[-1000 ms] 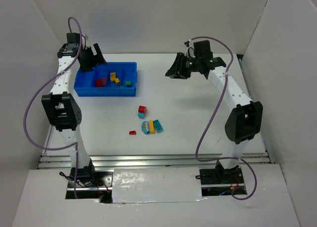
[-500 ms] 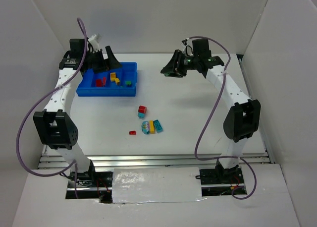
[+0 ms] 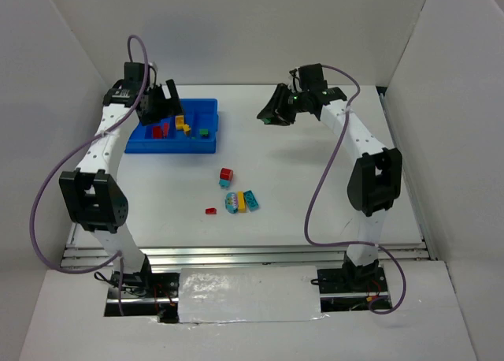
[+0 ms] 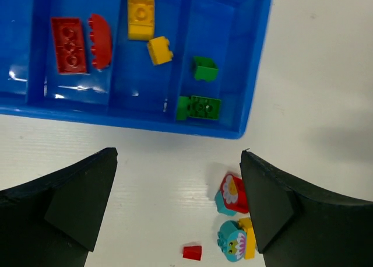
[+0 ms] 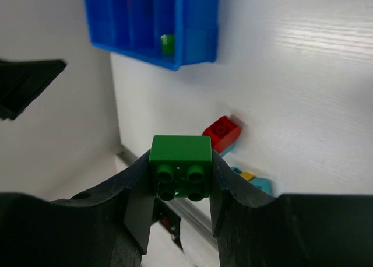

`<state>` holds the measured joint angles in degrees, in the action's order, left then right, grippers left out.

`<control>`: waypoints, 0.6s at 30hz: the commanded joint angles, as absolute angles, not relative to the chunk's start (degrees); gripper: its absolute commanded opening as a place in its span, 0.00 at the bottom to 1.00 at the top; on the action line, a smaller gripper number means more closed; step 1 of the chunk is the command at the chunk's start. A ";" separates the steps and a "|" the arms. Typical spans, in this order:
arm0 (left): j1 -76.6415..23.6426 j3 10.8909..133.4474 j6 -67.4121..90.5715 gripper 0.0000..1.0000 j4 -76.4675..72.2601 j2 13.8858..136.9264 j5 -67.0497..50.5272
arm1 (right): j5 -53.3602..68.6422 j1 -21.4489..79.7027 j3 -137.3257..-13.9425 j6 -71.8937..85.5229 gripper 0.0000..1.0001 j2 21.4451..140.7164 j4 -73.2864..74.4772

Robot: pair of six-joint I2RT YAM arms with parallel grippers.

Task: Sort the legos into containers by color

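The right hand (image 5: pixel 180 163) is clenched on a green brick (image 5: pixel 180 155), held up over the tabletop (image 3: pixel 315 187), well off to the right of the blue tray (image 4: pixel 145 118). The left hand (image 4: pixel 179 156) hangs over the tray's near wall, spread wide and holding nothing. Inside the tray, red bricks (image 4: pixel 69 44), yellow bricks (image 4: pixel 141 13) and green bricks (image 4: pixel 201 108) each sit in their own box. More loose bricks (image 3: pixel 241 201) lie on the tabletop, nearer the arms than the tray.

The blue tray (image 4: pixel 116 116) holds red legos (image 4: pixel 69 44), yellow legos (image 4: pixel 141 13) and green legos (image 4: pixel 205 69).
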<state>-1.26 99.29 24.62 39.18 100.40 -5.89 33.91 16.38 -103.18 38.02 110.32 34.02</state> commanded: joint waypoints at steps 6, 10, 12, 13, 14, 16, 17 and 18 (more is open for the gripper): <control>4.56 103.04 36.91 1.00 50.98 104.07 9.34 | 10.99 18.89 -121.11 40.25 0.00 121.72 42.20; 10.01 99.31 36.66 1.00 53.51 102.30 9.21 | 22.10 21.35 -123.83 44.11 0.01 126.98 30.46; 10.28 100.71 34.81 0.99 55.89 102.74 11.15 | 26.87 23.29 -124.80 47.96 0.01 130.41 23.16; 10.28 100.46 34.89 0.99 56.07 102.40 10.55 | 28.81 23.73 -124.72 50.16 0.01 131.47 20.77; 10.37 98.89 35.15 1.00 55.64 101.87 9.33 | 32.40 24.17 -124.19 52.62 0.01 132.35 18.39; 10.37 97.39 35.33 1.00 54.23 100.64 5.02 | 33.92 24.69 -123.58 57.47 0.01 133.94 11.54; 10.28 96.60 35.42 0.99 53.97 100.11 4.14 | 34.01 25.39 -123.31 58.44 0.01 134.21 9.69; 10.37 94.68 35.59 1.00 53.70 99.67 3.61 | 33.58 25.92 -123.83 59.32 0.01 135.17 7.23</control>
